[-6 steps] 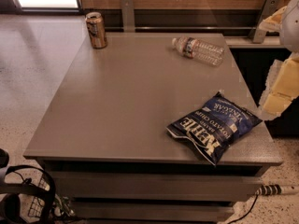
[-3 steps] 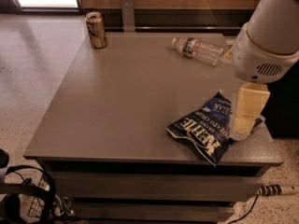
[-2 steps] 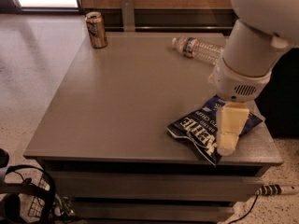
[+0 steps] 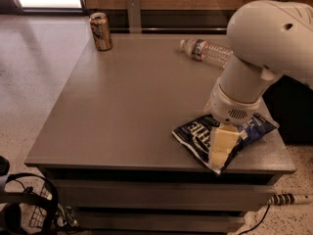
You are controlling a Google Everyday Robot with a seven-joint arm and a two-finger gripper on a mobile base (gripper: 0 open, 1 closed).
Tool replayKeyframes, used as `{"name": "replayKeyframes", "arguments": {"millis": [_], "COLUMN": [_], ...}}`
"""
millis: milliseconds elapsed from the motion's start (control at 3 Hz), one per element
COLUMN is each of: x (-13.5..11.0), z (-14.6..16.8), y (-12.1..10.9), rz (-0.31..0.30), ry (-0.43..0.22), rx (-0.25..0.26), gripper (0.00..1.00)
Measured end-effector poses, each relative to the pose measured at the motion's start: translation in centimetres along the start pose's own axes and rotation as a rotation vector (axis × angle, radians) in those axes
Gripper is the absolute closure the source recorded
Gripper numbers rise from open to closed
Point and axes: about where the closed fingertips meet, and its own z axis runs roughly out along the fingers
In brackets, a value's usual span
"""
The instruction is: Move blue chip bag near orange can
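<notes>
The blue chip bag point(image 4: 193, 131) lies flat near the front right corner of the grey table point(image 4: 132, 102), its white lettering partly covered by my arm. My gripper point(image 4: 221, 146) reaches down from the large white arm and sits directly on top of the bag's middle, its cream-coloured fingers point(image 4: 222, 140) pressed against the foil. The orange can point(image 4: 100, 31) stands upright at the table's far left corner, far from the bag and the gripper.
A clear plastic water bottle point(image 4: 205, 52) lies on its side at the back right of the table. A wooden wall and metal post point(image 4: 133, 14) run behind the table. Cables and a wire basket point(image 4: 29, 207) sit on the floor at the front left.
My arm has swung in from the right and lowered onto the chip bag. The gripper moved from beside the bag to its middle. The bag, can and bottle have not moved.
</notes>
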Motion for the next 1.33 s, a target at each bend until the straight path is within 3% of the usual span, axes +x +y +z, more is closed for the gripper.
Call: {"name": "replayKeyframes", "arguments": {"millis": [1000, 1333], "x": [-0.15, -0.21], "z": [-0.17, -0.53], "y": [0.02, 0.02], "rz": [-0.002, -0.002], "ry": [0.000, 0.000], "rx": [0.004, 0.004], "gripper": [0.88, 1.00]}}
